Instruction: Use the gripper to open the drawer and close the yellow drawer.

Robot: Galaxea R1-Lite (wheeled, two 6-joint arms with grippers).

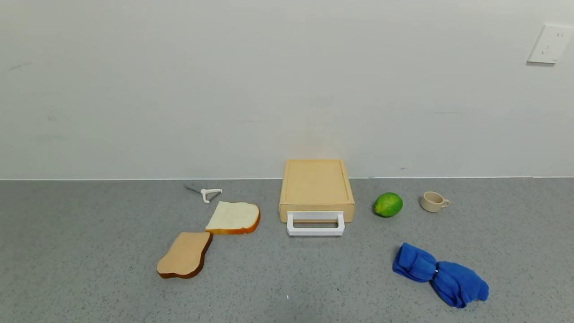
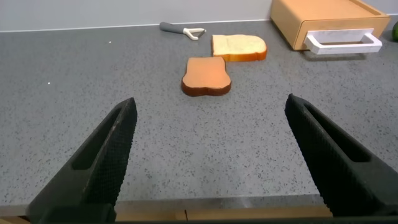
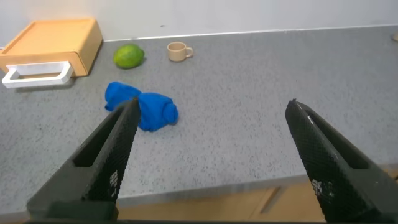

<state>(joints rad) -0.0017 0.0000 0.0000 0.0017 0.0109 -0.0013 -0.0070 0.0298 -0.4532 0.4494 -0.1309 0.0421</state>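
Observation:
The pale yellow-tan drawer box (image 1: 316, 186) stands against the wall at the middle of the grey counter, its drawer pushed in. Its white loop handle (image 1: 315, 224) faces me. The box also shows in the left wrist view (image 2: 323, 22) and in the right wrist view (image 3: 53, 42). Neither arm shows in the head view. My left gripper (image 2: 211, 109) is open and empty over the counter's near edge, far from the drawer. My right gripper (image 3: 211, 112) is open and empty, also at the near edge.
Two bread slices (image 1: 233, 217) (image 1: 185, 254) and a white peeler (image 1: 207, 194) lie left of the drawer. A green lime (image 1: 388, 204) and a beige cup (image 1: 433, 201) sit to its right. A blue cloth (image 1: 439, 274) lies in front right.

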